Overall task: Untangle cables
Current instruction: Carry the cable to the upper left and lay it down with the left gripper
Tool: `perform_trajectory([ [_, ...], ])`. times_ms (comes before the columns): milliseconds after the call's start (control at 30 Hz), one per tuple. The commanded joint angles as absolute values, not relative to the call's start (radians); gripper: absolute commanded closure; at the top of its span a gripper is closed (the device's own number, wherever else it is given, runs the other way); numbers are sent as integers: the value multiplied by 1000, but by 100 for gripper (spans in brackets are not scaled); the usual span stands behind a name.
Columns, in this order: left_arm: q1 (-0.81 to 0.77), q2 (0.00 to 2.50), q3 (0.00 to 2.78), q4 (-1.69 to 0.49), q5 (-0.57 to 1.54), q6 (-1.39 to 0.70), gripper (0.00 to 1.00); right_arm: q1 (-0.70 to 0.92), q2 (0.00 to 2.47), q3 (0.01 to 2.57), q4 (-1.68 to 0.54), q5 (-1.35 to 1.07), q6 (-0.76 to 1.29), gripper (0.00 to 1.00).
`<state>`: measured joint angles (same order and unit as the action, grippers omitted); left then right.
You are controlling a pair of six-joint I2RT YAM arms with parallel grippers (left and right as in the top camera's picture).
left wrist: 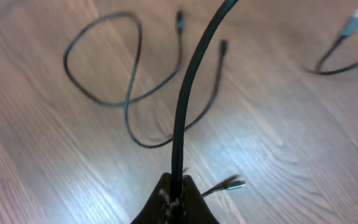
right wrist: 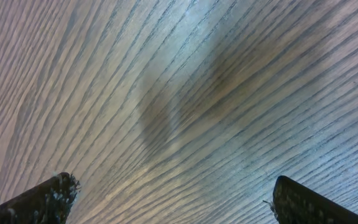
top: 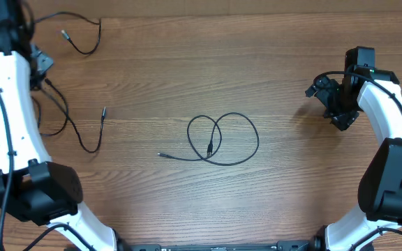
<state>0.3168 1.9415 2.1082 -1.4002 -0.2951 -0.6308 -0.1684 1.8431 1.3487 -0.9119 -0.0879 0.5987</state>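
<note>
- Left gripper (left wrist: 176,188) pressed together, pinching a thin black cable (left wrist: 182,93) near the left edge of the table (top: 152,84).
- Looped cable (top: 213,143) flat in the middle of the table, well apart from both arms.
- Third cable (top: 99,33) loose beneath the left gripper.
- Right gripper (right wrist: 169,202) spread wide above bare wood, with nothing between the fingers.

White shells with black joints are seen on the left arm (top: 16,118) and right arm (top: 389,111), a thin black wire (top: 4,132) run along the former; the right gripper's (right wrist: 173,180) fingers (right wrist: 36,202) are dark and speckled.
</note>
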Motion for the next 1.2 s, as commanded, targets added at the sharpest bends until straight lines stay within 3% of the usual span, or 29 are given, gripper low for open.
perform_trajectory([
  [0, 357, 1996, 2118, -1435, -212, -655, 96, -170, 1835, 1348, -908, -76, 598, 0],
  [667, 505, 2318, 2114, -1561, -221, -594, 96, -170, 1835, 1348, -908, -76, 598, 0],
  [1167, 690, 2343, 2024, -1558, -272, -617, 96, -170, 1835, 1348, -908, -76, 598, 0],
])
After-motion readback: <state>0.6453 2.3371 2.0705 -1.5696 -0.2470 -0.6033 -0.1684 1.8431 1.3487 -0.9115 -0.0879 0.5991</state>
